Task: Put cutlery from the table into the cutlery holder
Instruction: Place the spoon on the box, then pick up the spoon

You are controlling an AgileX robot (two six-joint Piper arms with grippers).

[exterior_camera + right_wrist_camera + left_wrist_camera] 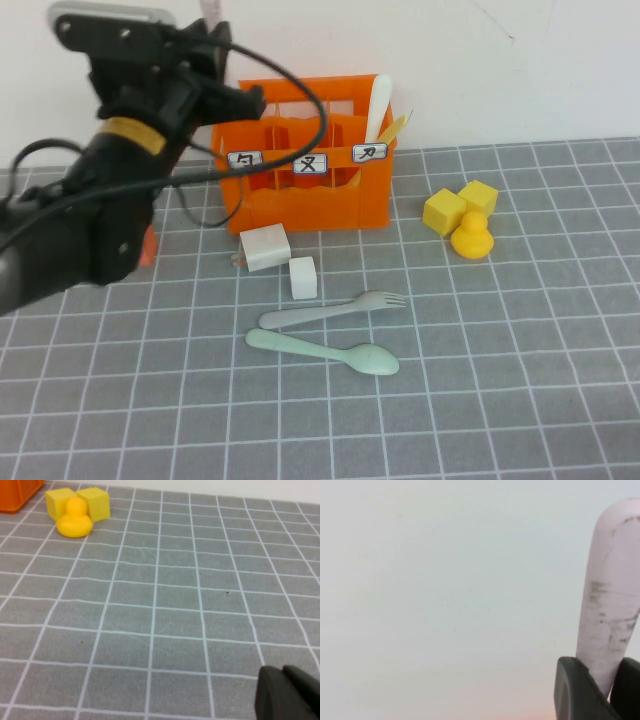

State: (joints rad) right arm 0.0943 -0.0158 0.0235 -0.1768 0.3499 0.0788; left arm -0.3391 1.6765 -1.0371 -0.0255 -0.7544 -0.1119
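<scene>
Above the far-left corner of the counter (520, 400), over the orange cutlery holder (310, 200), the left gripper (600, 690) clamps a pale pink spoon (612, 605) upright. Right gripper (290, 692): jaws closed, low over the near-right counter.

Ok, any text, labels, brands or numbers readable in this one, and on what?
Three white labels on the front of the cutlery holder, each with one black character; I cannot read any with confidence.
Nothing else carries text: left gripper, above the holder's left end, clamps the pale pink spoon; right gripper is low over the table.
</scene>
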